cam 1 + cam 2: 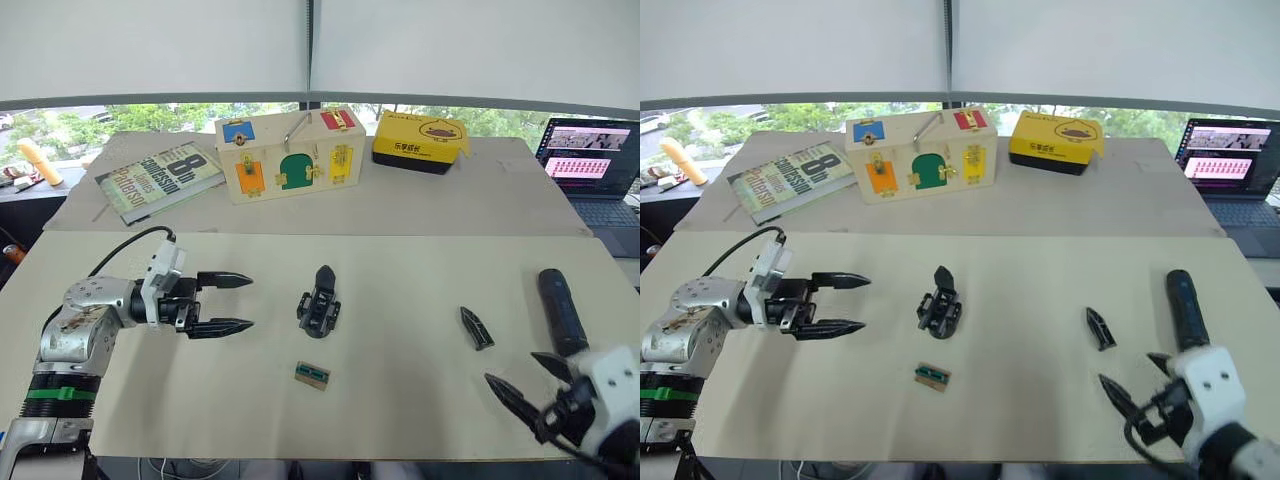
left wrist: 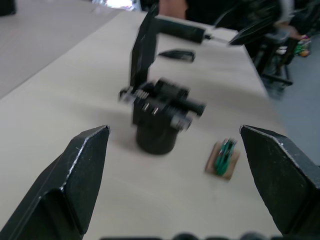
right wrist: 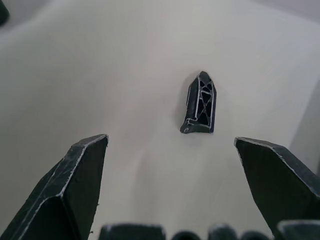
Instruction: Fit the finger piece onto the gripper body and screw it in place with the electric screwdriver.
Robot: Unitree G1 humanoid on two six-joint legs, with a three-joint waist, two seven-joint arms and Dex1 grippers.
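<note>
Pick-up step: the wide-open right hand (image 1: pixel 530 382) faces the finger piece (image 1: pixel 477 328), which it must close on next.

Desk (image 1: pixel 400 400): pale beige, plain. Gripper body (image 1: pixel 319 301), finger piece (image 1: pixel 476 328): black; finger piece w/ lighter edges along its ribs. Electric screwdriver (image 1: pixel 562 310): dark navy-black. Small block (image 1: pixel 312 375): tan w/ green middle. Both end effectors, left (image 1: pixel 235 303) & right (image 1: pixel 524 382): black fingers, white base. Wooden box (image 1: pixel 291 153): pale wood w/ blue, red, orange, green, yellow panels. Flat box (image 1: pixel 420 141): yellow over black. Book (image 1: pixel 160 180): green-grey cover, white lettering.
</note>
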